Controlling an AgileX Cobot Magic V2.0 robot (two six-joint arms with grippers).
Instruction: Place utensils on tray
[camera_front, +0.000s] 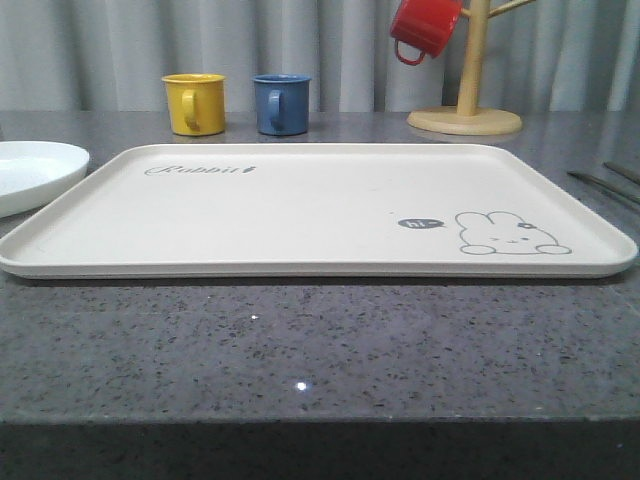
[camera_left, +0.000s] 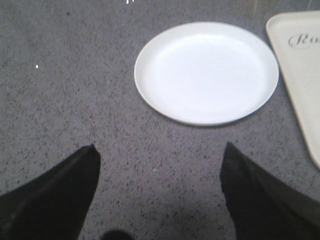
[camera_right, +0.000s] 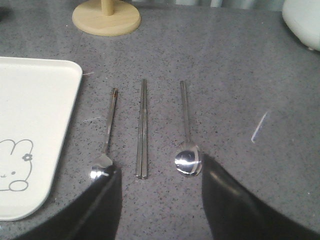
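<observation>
Out front, we saw the cream tray (camera_front: 300, 210) lying bare across the grey counter (camera_front: 300, 350), with the white plate (camera_front: 35, 172) at its nine o'clock, just beside the rim. Yellow mug (camera_front: 195, 103) and blue mug (camera_front: 281, 103) stood at eleven and twelve, and a red mug (camera_front: 425, 28) hung on the wooden mug tree (camera_front: 466, 100) at one.

On the left wrist, we found the left gripper (camera_left: 160, 165) spread wide over bare counter, holding nothing, short of the plate.

On the right wrist, we had the right gripper (camera_right: 160, 182) also open and empty, straddling the near ends of the chopsticks (camera_right: 142, 130). The fork (camera_right: 107, 131) lay at their nine o'clock, the spoon (camera_right: 186, 130) at three, all parallel and apart. We judged nothing placed yet. Our advice: descend centred on the chopsticks, pinching both sticks together without nudging the spoon's bowl.
</observation>
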